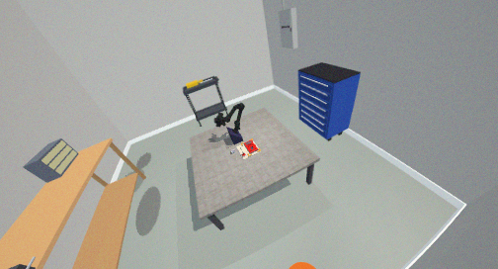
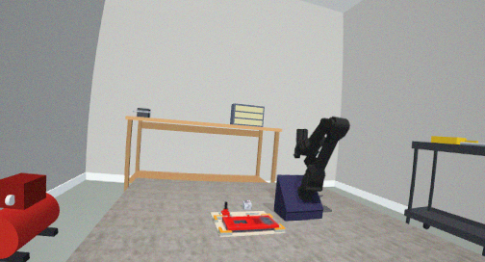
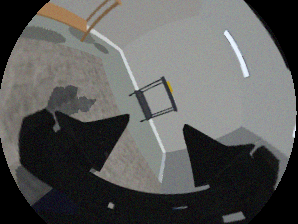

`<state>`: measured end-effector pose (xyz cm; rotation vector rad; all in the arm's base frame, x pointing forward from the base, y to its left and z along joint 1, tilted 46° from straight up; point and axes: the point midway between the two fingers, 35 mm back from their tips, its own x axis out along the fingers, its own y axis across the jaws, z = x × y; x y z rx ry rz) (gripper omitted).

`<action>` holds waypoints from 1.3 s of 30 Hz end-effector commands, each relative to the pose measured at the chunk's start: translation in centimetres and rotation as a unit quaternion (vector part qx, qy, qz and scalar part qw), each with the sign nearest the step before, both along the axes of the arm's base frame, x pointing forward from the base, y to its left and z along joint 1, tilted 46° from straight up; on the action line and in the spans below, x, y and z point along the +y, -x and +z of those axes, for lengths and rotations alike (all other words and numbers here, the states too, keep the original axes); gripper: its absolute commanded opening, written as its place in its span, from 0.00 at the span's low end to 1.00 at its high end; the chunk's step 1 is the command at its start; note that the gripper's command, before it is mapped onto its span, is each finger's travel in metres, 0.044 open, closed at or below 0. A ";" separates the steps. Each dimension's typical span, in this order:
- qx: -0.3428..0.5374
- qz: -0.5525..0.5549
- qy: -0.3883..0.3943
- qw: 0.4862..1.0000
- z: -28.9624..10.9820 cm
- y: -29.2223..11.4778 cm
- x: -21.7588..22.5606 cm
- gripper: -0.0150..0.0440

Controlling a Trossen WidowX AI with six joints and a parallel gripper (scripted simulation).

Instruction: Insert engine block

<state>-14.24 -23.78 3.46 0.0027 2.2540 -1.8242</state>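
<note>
The red car body (image 1: 251, 146) (image 2: 250, 222) lies flat on a beige board (image 2: 251, 232) near the middle of the table. The engine block (image 1: 232, 151) (image 2: 247, 204), a small pale grey cube, stands on the table just beside the board, apart from the car body. My gripper (image 1: 217, 121) (image 2: 300, 135) (image 3: 156, 121) is open and empty. It is held high in the air, well away from the block and the car body. The wrist view shows only the two dark fingers against the room; neither the block nor the car body shows there.
The arm stands on a navy wedge base (image 2: 293, 202) (image 1: 234, 134) behind the board. A small red part with a black stick (image 2: 224, 211) sits at the board's corner. A grey table (image 1: 237, 181) bears everything. A dark cart (image 1: 203, 102), a blue drawer cabinet (image 1: 326, 99) and a wooden bench (image 2: 202, 128) stand around it.
</note>
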 end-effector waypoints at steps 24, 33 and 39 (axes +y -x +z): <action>-0.273 0.144 -0.004 0.951 -8.0 -11.1 -5.6 1.00; -0.393 0.139 -0.037 0.908 -11.0 -17.1 -5.0 1.00; -0.461 0.111 -0.070 0.878 -12.5 -21.0 -3.5 1.00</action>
